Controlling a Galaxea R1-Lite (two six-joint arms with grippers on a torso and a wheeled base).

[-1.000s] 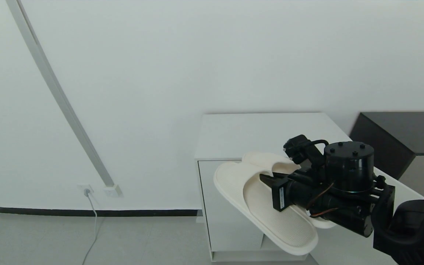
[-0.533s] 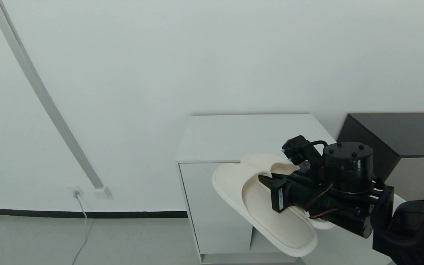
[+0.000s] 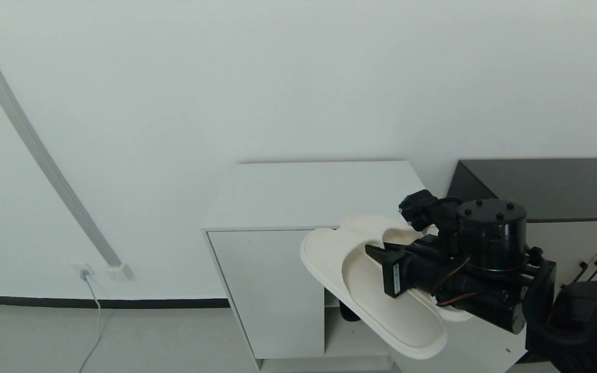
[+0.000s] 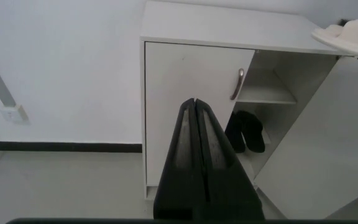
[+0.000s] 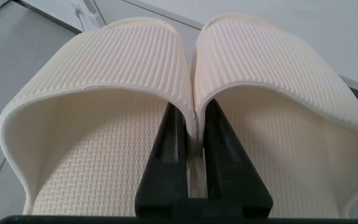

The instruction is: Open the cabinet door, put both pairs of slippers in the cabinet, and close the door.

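Note:
A pair of cream slippers (image 3: 360, 269) hangs side by side in my right gripper (image 3: 373, 252), in front of the white cabinet (image 3: 309, 194). The right gripper (image 5: 191, 121) is shut on the slippers (image 5: 110, 81), pinching the two inner strap walls together. The cabinet's (image 4: 222, 28) left door (image 4: 188, 68) is closed. Its right door (image 4: 334, 143) stands swung out, showing a shelf and a pair of black slippers (image 4: 247, 130) on the bottom. The black slippers (image 3: 349, 313) show in the opening below the cream pair. My left gripper (image 4: 194, 107) is shut and empty, held some way off facing the cabinet front.
A dark-topped cabinet (image 3: 547, 186) with black handles (image 3: 588, 269) stands right of the white one. A wall socket with a cable (image 3: 85, 272) and a slanting grey strip (image 3: 34, 145) are on the wall to the left. Grey floor (image 3: 148, 336) lies open left of the cabinet.
The whole head picture has shifted, so the camera moved: the cabinet now sits further left and its open compartment with the black slippers has come into view. The right gripper keeps holding the cream slippers.

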